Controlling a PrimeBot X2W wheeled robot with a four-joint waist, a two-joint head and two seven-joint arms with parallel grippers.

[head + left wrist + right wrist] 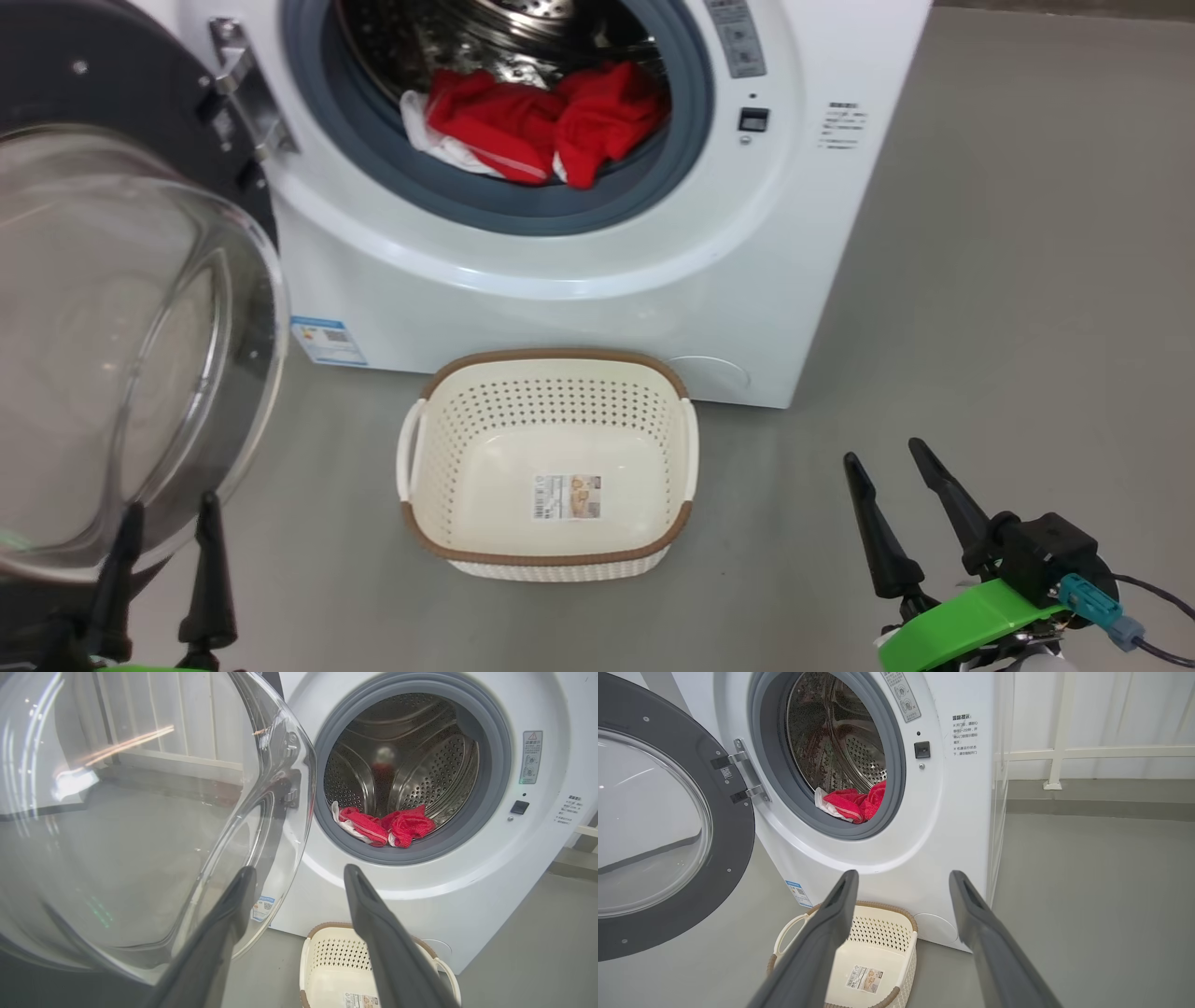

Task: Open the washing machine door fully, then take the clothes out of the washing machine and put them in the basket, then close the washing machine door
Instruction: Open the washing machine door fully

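The washing machine door (112, 327) stands swung open at the left, its glass bowl bulging toward me. Red clothes (541, 126) with white trim lie at the front of the drum of the washing machine (579, 308), partly over the grey ring. On the floor before the machine sits the cream basket (551, 373), with nothing in it. My left gripper (168, 509) is open at the lower left, fingertips just by the door's glass, holding nothing. My right gripper (887, 457) is open at the lower right, apart from everything. The left wrist view has the door (140, 812), clothes (387, 826) and basket (336, 961).
Grey floor (1027, 327) spreads to the right of the machine and around the basket. A white railing (1064, 753) stands behind the machine in the right wrist view. The door's hinge (243, 89) juts out at the machine's left.
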